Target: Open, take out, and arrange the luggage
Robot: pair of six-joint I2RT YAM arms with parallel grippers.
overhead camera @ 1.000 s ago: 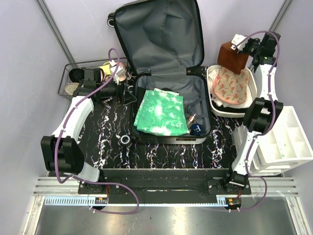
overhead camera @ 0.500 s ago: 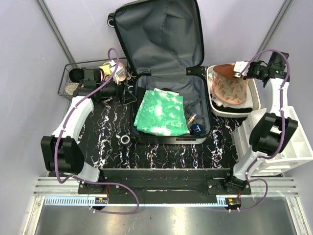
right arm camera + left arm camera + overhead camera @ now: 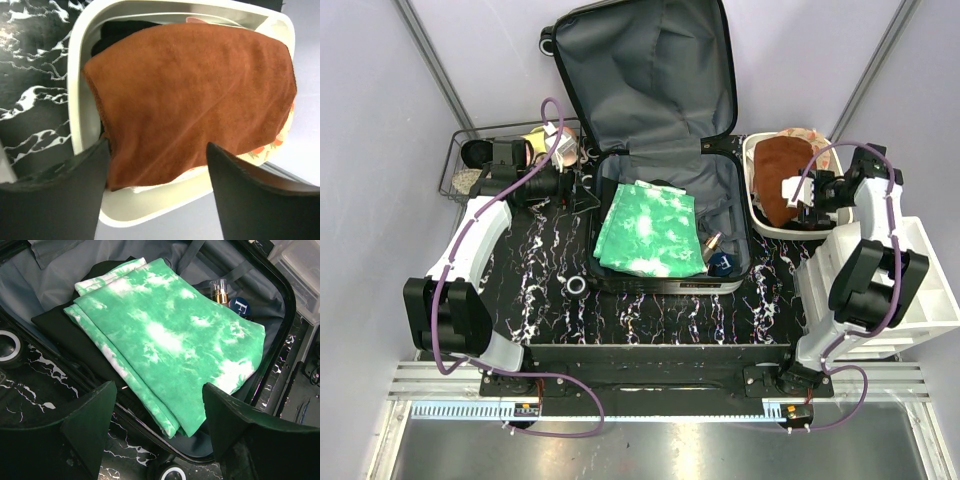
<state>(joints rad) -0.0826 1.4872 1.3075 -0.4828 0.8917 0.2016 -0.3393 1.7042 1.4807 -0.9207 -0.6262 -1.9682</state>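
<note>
Top view, change: the rust-brown cloth [image 3: 780,185], held up in the air over the white bin [image 3: 748,180] a second ago, now lies draped across that bin.
Top view, right fingers [image 3: 798,198]: they have come down to the bin's near side and let the cloth go.
Top view, luggage [image 3: 660,100]: it sits open at the middle of the surface [image 3: 540,300], just left of the bin, with the lid propped back and a green tie-dye cloth [image 3: 647,230] folded in the base.
Left wrist view, left fingers [image 3: 75,430]: spread wide with nothing between them, poised at the luggage's [image 3: 280,300] near rim over the green tie-dye cloth [image 3: 170,335].
Left wrist view, contents: a black garment [image 3: 65,332] lies under the green cloth, and a gold-capped bottle [image 3: 218,290] lies beside it.
Right wrist view, right fingers [image 3: 55,200]: parted wide and empty; the rust-brown cloth [image 3: 190,100] rests below them, covering most of the white bin [image 3: 145,207].
Meaning for the task: one item now looks set down outside the luggage. The green cloth, black garment and bottle are not yet taken out, so the unpacking seems partway done. The left fingers look best placed for the green cloth.
</note>
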